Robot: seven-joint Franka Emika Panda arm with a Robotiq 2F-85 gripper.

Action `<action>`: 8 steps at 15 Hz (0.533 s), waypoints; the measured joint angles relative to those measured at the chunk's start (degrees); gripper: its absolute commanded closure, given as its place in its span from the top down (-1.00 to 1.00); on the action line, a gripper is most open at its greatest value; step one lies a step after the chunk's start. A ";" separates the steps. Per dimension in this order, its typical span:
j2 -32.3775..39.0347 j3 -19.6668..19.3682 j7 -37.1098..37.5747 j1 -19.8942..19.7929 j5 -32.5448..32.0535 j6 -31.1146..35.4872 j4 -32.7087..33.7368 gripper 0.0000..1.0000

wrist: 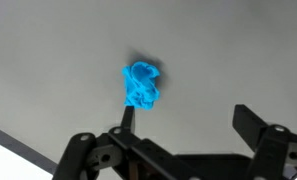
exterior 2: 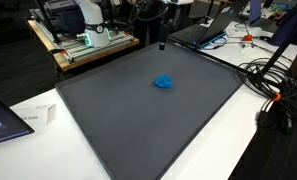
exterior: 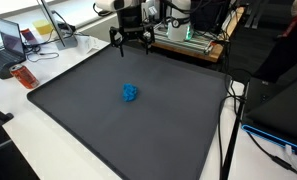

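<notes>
Near the middle of the wrist view, the crumpled blue lump (wrist: pixel 140 86) lay on the dark mat (wrist: pixel 48 60) just past one fingertip, the other standing well off to the right. The gripper (wrist: pixel 185 116) had its jaws spread wide, pinching nothing. In both exterior views it hung over the mat's far edge, apart from the lump mid-mat, so no grasp looked made yet.

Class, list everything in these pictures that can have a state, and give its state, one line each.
gripper: open, holding nothing, above the mat.
blue crumpled lump: bunched up, lying on the mat, clear of the gripper.
dark mat: spread flat on the white table.
laptop: lid open.
</notes>
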 measured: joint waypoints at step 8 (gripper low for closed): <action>-8.43 0.38 20.56 3.72 -0.08 9.65 -10.82 1.00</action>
